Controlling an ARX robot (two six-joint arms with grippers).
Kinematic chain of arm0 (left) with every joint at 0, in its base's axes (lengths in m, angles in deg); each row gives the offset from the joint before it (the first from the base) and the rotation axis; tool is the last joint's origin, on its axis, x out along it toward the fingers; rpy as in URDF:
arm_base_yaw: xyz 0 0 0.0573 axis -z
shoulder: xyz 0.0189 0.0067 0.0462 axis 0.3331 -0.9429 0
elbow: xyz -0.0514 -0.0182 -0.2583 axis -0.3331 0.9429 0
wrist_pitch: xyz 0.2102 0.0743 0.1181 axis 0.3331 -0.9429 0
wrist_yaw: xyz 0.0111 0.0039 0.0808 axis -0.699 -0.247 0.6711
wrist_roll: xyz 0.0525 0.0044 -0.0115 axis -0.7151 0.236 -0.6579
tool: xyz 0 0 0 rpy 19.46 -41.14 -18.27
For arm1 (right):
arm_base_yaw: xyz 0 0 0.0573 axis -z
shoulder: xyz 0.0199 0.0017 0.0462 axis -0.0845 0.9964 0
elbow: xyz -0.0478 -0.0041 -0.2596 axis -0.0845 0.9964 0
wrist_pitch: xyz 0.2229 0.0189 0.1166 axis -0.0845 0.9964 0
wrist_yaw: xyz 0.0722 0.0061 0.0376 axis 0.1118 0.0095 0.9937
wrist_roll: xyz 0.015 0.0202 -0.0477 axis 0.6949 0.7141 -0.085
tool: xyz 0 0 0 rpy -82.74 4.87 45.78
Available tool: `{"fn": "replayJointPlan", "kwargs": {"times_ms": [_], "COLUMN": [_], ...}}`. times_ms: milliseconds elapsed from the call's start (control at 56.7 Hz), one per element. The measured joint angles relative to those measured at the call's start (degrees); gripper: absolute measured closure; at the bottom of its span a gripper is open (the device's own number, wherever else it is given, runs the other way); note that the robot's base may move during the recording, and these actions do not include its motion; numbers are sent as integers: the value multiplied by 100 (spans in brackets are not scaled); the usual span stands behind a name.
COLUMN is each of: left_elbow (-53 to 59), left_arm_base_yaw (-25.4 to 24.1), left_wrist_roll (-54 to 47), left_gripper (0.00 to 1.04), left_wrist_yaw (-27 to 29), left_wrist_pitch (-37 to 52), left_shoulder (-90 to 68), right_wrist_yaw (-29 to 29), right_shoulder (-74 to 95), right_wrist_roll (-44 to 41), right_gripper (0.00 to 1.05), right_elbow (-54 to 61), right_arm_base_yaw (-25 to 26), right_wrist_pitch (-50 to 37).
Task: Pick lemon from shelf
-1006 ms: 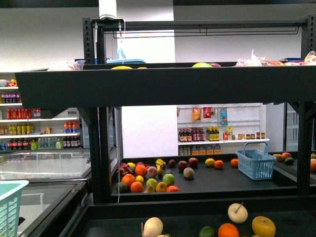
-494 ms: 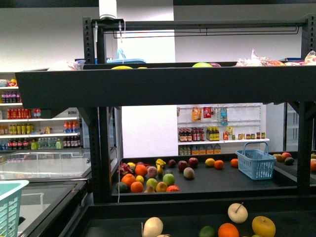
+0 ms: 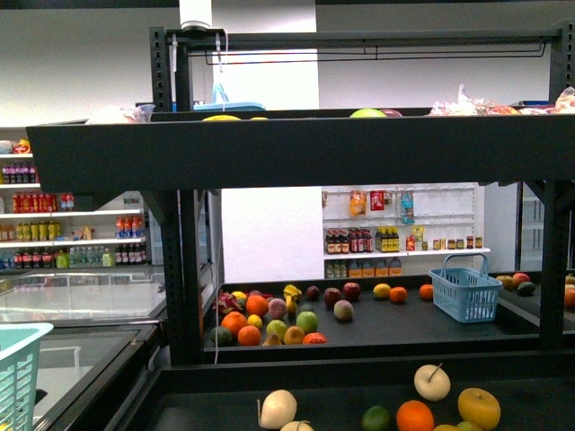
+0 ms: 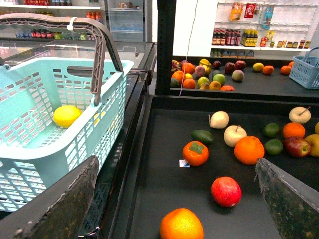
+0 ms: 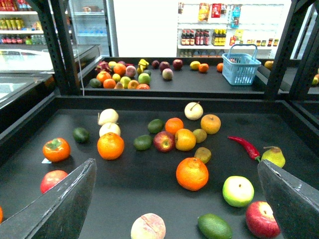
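The black shelf (image 3: 395, 334) has flat tiers full of mixed fruit. In the left wrist view a yellow lemon (image 4: 66, 115) lies inside a light-teal basket (image 4: 45, 149) standing left of the shelf's lower tier (image 4: 159, 169). My left gripper (image 4: 174, 211) is open and empty, low over that tier near an orange (image 4: 182, 225) and a red apple (image 4: 226, 191). My right gripper (image 5: 177, 204) is open and empty above the same tier (image 5: 139, 189), over an orange (image 5: 192, 173) and a peach (image 5: 148, 226). Neither gripper shows in the front view.
A blue basket (image 3: 465, 293) stands on the far tier, with a fruit pile (image 3: 269, 319) to its left. A red chilli (image 5: 244, 146), a pear (image 5: 273, 156) and a green apple (image 5: 238, 190) lie on the near tier. Thick black uprights (image 3: 184, 269) and the upper tier (image 3: 287, 153) frame the stand. White shelves of bottles stand behind.
The whole front view has shifted slightly upward in the frame. No fruit has moved.
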Motion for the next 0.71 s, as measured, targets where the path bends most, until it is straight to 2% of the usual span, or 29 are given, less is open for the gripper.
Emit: {"fn": "replayJointPlan", "kwargs": {"times_ms": [706], "left_elbow": [0], "left_arm_base_yaw": [0], "left_wrist_roll": [0], "left_gripper": [8], "left_wrist_yaw": [0], "left_wrist_pitch": [0], "left_shoulder": [0], "right_wrist_yaw": [0], "right_shoulder": [0], "right_wrist_roll": [2], "right_gripper": [7], "right_elbow": [0], "right_arm_base_yaw": [0], "right_wrist_pitch": [0]}}
